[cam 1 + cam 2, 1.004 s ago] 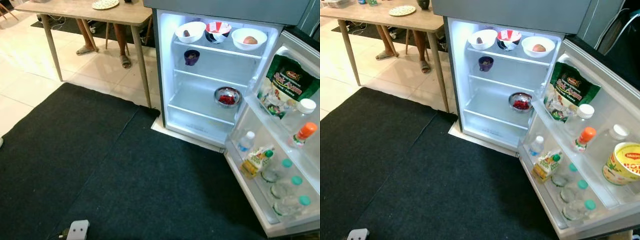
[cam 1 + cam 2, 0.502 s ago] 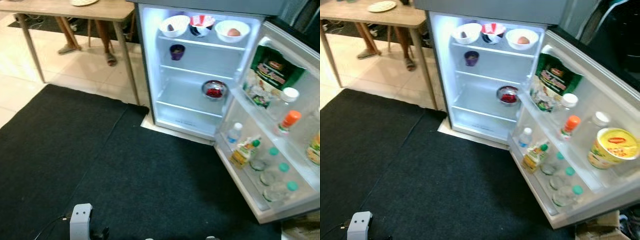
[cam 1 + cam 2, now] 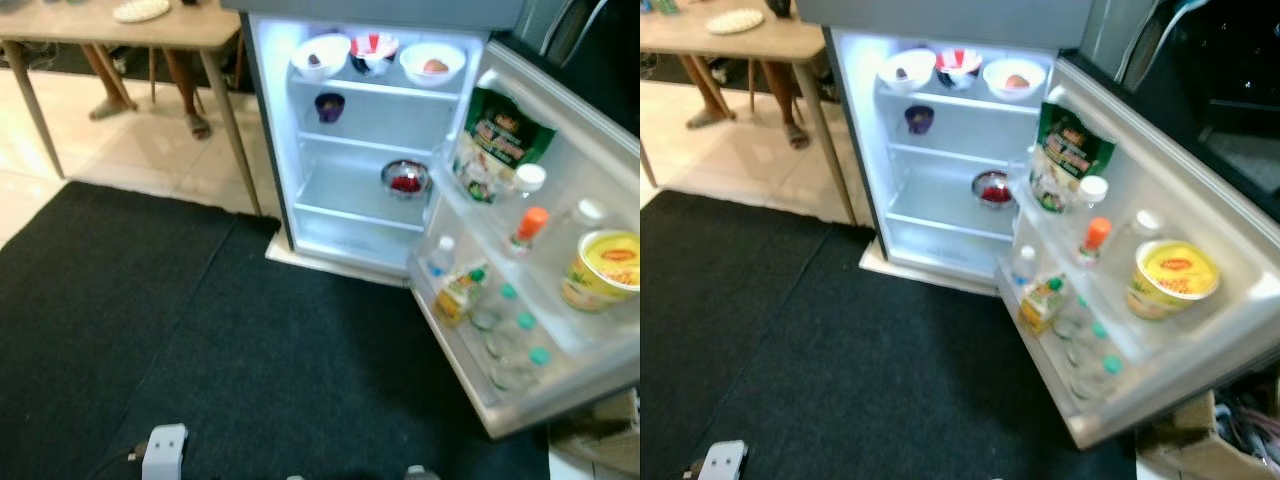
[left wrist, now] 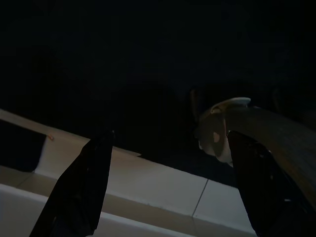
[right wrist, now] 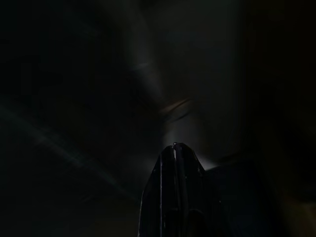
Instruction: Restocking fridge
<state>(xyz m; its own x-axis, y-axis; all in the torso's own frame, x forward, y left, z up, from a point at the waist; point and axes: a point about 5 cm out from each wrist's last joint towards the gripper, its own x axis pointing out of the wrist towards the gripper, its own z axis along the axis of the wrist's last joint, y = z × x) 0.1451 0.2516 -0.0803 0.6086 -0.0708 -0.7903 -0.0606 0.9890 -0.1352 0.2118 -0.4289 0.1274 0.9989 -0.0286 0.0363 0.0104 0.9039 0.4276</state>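
Ahead, the fridge (image 3: 375, 150) stands upright on pale tile, its door (image 3: 1200, 250) swung wide toward the robot's right; three bowls (image 3: 320, 55) line the top shelf, one purple cup (image 3: 329, 106) sits below, one steel bowl (image 3: 405, 181) lower still; one green bag (image 3: 1068, 160) and one yellow tub (image 3: 1170, 277) ride the door racks; black carpet (image 3: 150, 330) covers the foreground; left gripper (image 4: 163, 197) fingers spread, empty; right gripper (image 5: 175, 190) fingers pressed together.
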